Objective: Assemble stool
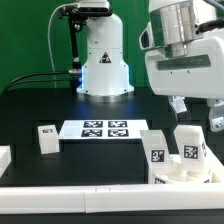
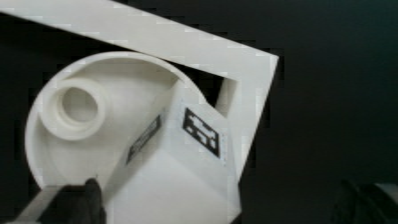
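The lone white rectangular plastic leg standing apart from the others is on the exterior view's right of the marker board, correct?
No. The lone white rectangular plastic leg stands on the exterior view's left of the marker board, not its right; the exterior view shows this.

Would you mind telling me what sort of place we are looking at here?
Most likely a robotics lab test bench: a robot arm stands at the back of a black table, a marker board lies on it, and tagged legs stand near a white rail.
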You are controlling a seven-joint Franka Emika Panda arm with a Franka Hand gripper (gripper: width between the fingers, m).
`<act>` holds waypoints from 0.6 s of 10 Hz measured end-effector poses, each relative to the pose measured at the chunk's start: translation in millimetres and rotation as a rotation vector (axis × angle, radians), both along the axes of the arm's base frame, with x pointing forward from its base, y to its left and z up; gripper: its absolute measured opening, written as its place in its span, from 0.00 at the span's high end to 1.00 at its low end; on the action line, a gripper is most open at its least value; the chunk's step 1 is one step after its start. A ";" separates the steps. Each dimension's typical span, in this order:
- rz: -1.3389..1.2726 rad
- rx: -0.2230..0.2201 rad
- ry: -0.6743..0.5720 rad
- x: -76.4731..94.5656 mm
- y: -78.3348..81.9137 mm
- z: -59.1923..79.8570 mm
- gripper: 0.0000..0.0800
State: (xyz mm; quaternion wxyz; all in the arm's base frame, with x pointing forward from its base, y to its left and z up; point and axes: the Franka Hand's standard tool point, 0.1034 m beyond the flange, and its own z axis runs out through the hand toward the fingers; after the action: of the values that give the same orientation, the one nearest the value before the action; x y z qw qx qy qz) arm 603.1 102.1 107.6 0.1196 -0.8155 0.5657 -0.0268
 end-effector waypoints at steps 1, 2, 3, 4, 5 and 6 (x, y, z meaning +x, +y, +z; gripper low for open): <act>0.072 -0.016 -0.011 0.1 -0.9 -0.2 0.19; 0.129 -0.032 -0.018 -0.1 -1.2 0.0 0.19; 0.330 -0.090 -0.025 -2.1 -0.4 2.2 0.19; 0.503 -0.129 -0.026 -3.4 -1.3 7.0 0.19; 0.648 -0.155 -0.024 -3.0 -3.7 9.3 0.19; 0.748 -0.181 -0.037 -1.4 -2.9 10.4 0.19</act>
State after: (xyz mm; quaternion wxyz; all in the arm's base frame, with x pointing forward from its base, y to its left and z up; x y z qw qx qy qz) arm 601.7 99.2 118.0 0.0587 -0.9722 0.2220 -0.0460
